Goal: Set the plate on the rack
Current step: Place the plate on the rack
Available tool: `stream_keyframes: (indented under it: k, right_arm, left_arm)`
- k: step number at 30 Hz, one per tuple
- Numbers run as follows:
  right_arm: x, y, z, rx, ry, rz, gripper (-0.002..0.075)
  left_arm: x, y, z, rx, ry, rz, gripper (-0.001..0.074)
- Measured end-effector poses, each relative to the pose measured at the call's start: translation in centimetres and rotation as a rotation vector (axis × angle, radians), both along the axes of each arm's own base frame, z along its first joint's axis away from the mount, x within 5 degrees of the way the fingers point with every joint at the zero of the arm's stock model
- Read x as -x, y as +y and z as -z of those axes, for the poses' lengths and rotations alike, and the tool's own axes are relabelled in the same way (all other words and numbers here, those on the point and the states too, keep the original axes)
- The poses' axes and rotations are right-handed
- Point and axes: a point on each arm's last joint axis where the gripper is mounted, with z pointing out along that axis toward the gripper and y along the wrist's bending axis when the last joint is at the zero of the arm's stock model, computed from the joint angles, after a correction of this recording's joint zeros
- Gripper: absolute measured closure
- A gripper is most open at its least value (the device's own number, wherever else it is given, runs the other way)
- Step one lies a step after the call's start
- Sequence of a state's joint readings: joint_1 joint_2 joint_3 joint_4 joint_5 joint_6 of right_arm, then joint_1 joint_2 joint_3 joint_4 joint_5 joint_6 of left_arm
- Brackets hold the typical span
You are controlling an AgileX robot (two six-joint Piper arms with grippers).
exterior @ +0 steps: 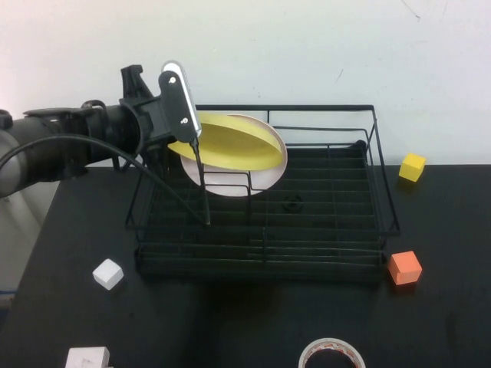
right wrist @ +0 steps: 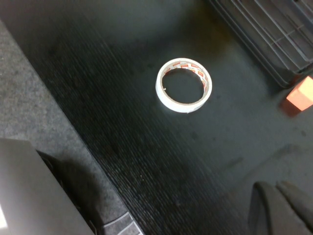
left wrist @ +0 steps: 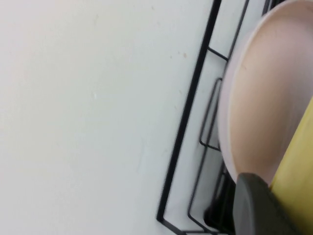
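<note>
Placement step in hand: plate (exterior: 230, 143) held tilted by left gripper (exterior: 186, 139) over rack (exterior: 307, 222) rear, against pink plate (exterior: 253, 180). Lowering between dividers called for. Right gripper (right wrist: 281, 205) parked near tape roll (right wrist: 184, 85), apparently closed.

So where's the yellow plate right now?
In the high view, the yellow plate is held by the left gripper over the rack's back-left part, just in front of the pale pink-white plate. The right gripper hangs near the tape roll.

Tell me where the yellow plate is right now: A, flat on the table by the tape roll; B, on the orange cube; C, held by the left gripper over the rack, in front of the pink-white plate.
C: the left gripper holds the yellow plate above the rack, before the pink-white plate; the right gripper hangs over the table near the tape roll.
</note>
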State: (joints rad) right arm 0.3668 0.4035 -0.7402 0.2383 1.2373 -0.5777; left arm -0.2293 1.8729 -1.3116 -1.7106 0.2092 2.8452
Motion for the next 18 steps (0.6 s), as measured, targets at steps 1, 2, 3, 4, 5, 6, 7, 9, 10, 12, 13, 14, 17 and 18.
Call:
stream_keyframes:
  k: [1, 2, 3, 4, 5, 6, 7, 9, 10, 12, 13, 14, 17, 18]
  right_arm:
    - [0.0, 0.0, 0.0, 0.000, 0.000, 0.000, 0.0724]
    - [0.0, 0.0, 0.0, 0.000, 0.000, 0.000, 0.0724]
    - [0.0, 0.0, 0.0, 0.000, 0.000, 0.000, 0.0724]
    - [0.0, 0.0, 0.0, 0.000, 0.000, 0.000, 0.0724]
    - [0.0, 0.0, 0.0, -0.001, 0.001, 0.001, 0.0724]
    - [0.0, 0.0, 0.0, -0.001, 0.001, 0.001, 0.0724]
    - [0.0, 0.0, 0.0, -0.002, 0.002, 0.003, 0.0724]
    - [0.0, 0.0, 0.0, -0.004, 0.004, 0.006, 0.0724]
    - [0.0, 0.0, 0.0, -0.006, 0.006, 0.010, 0.0724]
    - [0.0, 0.0, 0.0, -0.011, 0.010, 0.017, 0.0724]
    - [0.0, 0.0, 0.0, -0.014, 0.012, 0.020, 0.0724]
    - [0.0, 0.0, 0.0, -0.015, 0.013, 0.022, 0.0724]
    - [0.0, 0.0, 0.0, -0.017, 0.015, 0.025, 0.0724]
    - [0.0, 0.0, 0.0, -0.017, 0.015, 0.025, 0.0724]
  left_arm:
    - [-0.1, -0.1, -0.1, 0.000, -0.004, 0.003, 0.0666]
    - [-0.3, -0.1, -0.2, 0.003, -0.009, 0.007, 0.0666]
    - [-0.6, -0.2, -0.1, 0.004, -0.010, 0.009, 0.0666]
    - [-0.9, -0.3, 0.0, 0.005, -0.011, 0.009, 0.0666]
    - [-1.1, -0.3, 0.2, 0.011, -0.007, 0.005, 0.0666]
    - [-1.4, -0.4, 0.4, 0.020, -0.001, 0.001, 0.0666]
    - [-1.7, -0.5, 0.7, 0.027, 0.007, -0.005, 0.0666]
    - [-2.1, -0.5, 1.3, 0.036, 0.025, -0.018, 0.0666]
    - [-2.3, -0.5, 1.6, 0.040, 0.032, -0.021, 0.0666]
    - [-2.5, -0.6, 2.1, 0.048, 0.045, -0.024, 0.0666]
    - [-2.6, -0.6, 2.3, 0.057, 0.055, -0.028, 0.0666]
    - [-2.6, -0.7, 2.6, 0.068, 0.066, -0.034, 0.0666]
    - [-2.8, -0.7, 3.4, 0.107, 0.108, -0.062, 0.0644]
    - [-2.8, -0.6, 3.5, 0.120, 0.119, -0.075, 0.0612]
